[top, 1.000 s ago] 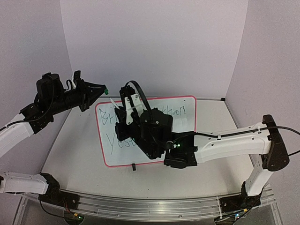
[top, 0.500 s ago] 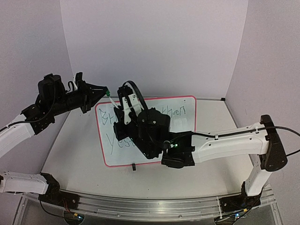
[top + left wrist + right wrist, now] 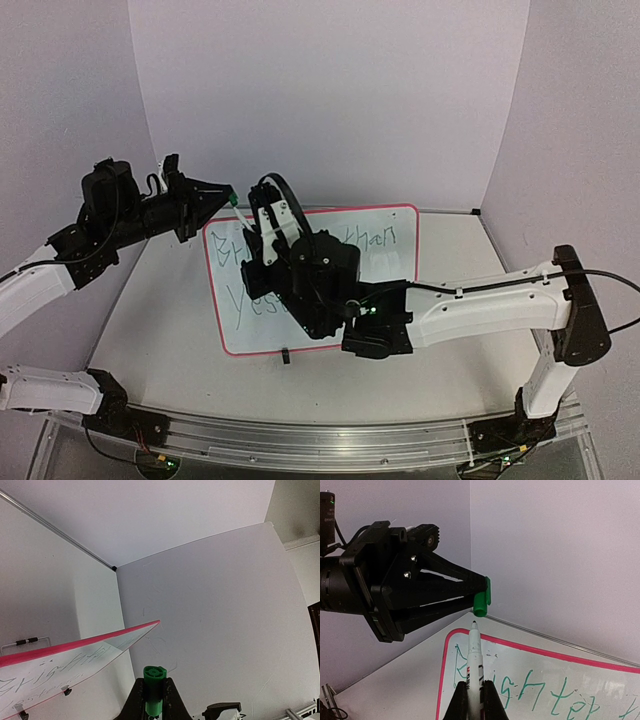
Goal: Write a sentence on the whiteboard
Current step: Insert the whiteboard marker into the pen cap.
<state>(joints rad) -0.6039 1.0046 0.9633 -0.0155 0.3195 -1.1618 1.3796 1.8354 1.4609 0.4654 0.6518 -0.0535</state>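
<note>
Right gripper (image 3: 472, 702) clamping my white green-tipped marker (image 3: 474, 652), tip aimed up at green cap (image 3: 481, 601) pinched in my left gripper (image 3: 154, 702), red-framed whiteboard (image 3: 396, 266) lying flat, long side left-to-right.

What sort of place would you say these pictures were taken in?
Probably a robotics lab work cell: plain pale walls box in a grey table, the left arm and right arm are mounted on an aluminium rail at its near edge, and a whiteboard lies flat.
</note>
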